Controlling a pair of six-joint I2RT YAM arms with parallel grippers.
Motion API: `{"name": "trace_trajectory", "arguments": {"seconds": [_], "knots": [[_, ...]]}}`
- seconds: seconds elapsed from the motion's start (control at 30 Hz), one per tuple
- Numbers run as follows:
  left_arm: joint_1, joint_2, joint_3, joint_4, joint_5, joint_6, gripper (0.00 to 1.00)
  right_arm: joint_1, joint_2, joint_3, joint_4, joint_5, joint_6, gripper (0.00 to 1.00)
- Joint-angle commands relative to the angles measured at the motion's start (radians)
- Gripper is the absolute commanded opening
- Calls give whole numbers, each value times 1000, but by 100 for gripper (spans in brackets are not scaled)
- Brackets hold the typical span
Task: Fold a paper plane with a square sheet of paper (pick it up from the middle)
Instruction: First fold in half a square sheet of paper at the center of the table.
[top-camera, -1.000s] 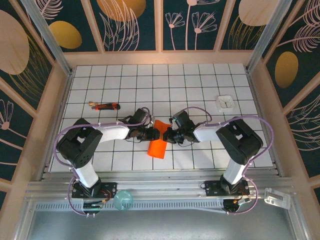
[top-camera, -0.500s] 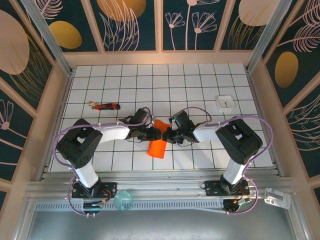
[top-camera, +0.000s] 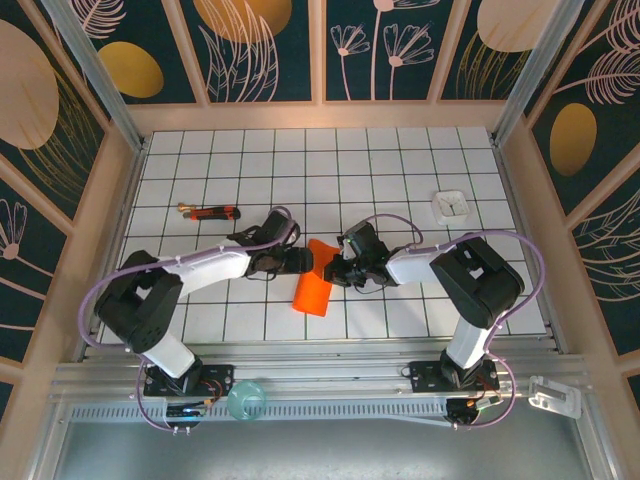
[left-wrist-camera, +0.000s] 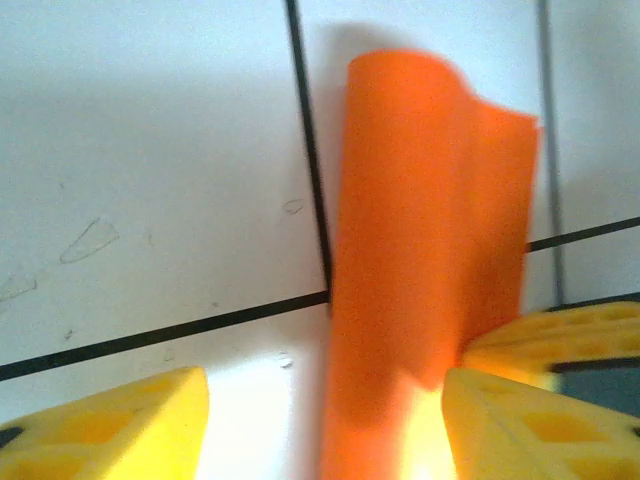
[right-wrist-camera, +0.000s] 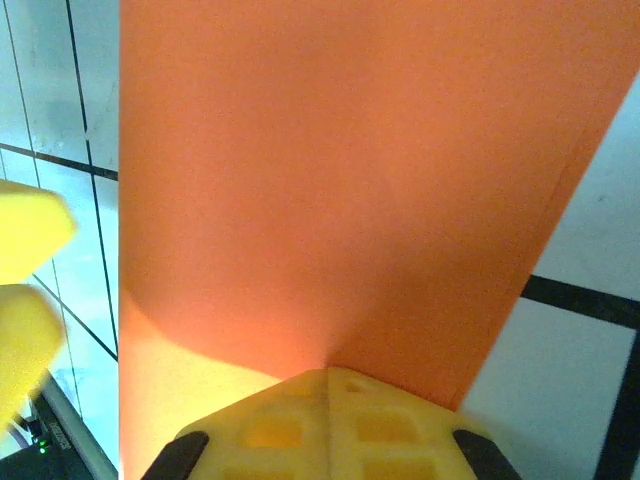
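Paper (top-camera: 313, 288), part-folded, sits mid-surface (top-camera: 400, 180) toward the front, between both arms. Right end effector (top-camera: 337, 270) is clamped together on its edge. Left end effector (left-wrist-camera: 325, 420) has just spread apart, paper loose between its pads. Pinch looks finished; right alone holds it for the next crease.

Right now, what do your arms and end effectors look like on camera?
Left arm and right arm match: white links, chunky black joint housings, and lilac cables looping alongside. The end effector fingers are yellow, with moulded square pockets.
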Motion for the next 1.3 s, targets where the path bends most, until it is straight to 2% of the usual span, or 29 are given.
{"name": "trace_trajectory", "arguments": {"seconds": [0.0, 0.17, 0.27, 0.37, 0.57, 0.7, 1.03, 1.27], "knots": [[-2, -24, 17, 32, 114, -41, 53, 12, 75, -49, -121, 124, 4, 0], [-5, -1, -5, 140, 251, -88, 28, 11, 75, -45, -123, 126, 0, 0], [-5, 47, 2, 132, 269, -75, 20, 12, 74, -45, -123, 126, 0, 0], [-1, 83, -5, 113, 231, -66, 16, 11, 72, -46, -124, 128, 0, 0], [13, 160, -43, 105, 141, -46, 14, 13, 74, -47, -128, 132, -2, 0], [37, 168, -90, 136, 130, -44, 14, 12, 79, -50, -134, 138, -5, 0], [49, 60, -54, 231, 237, -63, 26, 10, 86, -63, -123, 142, -10, 0], [78, 204, 63, 177, 218, 2, 18, 10, 81, -62, -128, 145, -13, 0]]}}
